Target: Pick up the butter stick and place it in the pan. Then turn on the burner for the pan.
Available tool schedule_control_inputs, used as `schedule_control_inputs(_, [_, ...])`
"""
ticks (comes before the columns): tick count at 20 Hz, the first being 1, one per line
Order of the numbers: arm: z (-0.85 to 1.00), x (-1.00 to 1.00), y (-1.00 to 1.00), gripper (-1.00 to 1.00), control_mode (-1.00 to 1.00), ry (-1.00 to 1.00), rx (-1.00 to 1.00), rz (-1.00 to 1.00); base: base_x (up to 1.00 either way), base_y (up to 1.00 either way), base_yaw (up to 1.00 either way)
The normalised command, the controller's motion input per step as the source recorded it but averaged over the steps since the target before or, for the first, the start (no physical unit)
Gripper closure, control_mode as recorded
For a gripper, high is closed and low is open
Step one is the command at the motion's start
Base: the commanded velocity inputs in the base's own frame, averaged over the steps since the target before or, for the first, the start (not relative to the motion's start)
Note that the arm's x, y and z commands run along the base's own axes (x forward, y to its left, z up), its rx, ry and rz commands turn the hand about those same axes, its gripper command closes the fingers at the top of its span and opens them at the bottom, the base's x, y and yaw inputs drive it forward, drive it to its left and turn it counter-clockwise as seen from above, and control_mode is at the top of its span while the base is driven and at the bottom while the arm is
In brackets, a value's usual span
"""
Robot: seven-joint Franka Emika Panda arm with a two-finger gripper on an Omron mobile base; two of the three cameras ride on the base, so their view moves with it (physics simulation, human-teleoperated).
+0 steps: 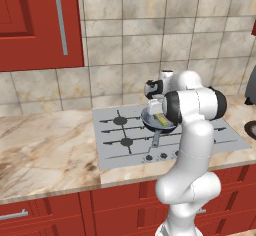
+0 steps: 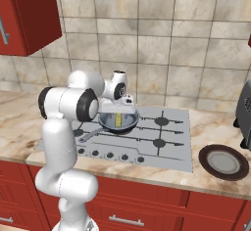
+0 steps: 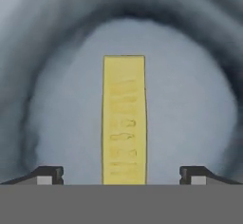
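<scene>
Here the butter stick (image 3: 124, 118) lies flat on the bluish-grey floor of the pan (image 3: 190, 99), roughly at its centre, lengthwise between the fingertips (image 3: 47, 174). The gripper (image 3: 122, 176) hangs just above with its jaws spread wide apart, neither tip touching the block. The stick is judged light, soft and somewhat greasy; any regrasp should take its long side faces, gently. The pan sits on a burner toward the back of the cooktop, its handle (image 2: 88, 137) pointing toward the row of knobs (image 2: 115, 155) along the front edge. That burner is hidden beneath the pan, and the arm covers part of the rim.
</scene>
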Motion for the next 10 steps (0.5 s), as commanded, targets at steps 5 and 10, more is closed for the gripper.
schedule_control_inputs(5, [0.39, -0.45, 0.0, -1.0, -1.0, 0.0, 0.0, 0.0, 0.0, 0.0, 0.0])
schedule_control_inputs(10, [0.11, -0.57, -0.02, -1.0, -1.0, 0.01, 0.03, 0.0, 0.0, 0.0, 0.0])
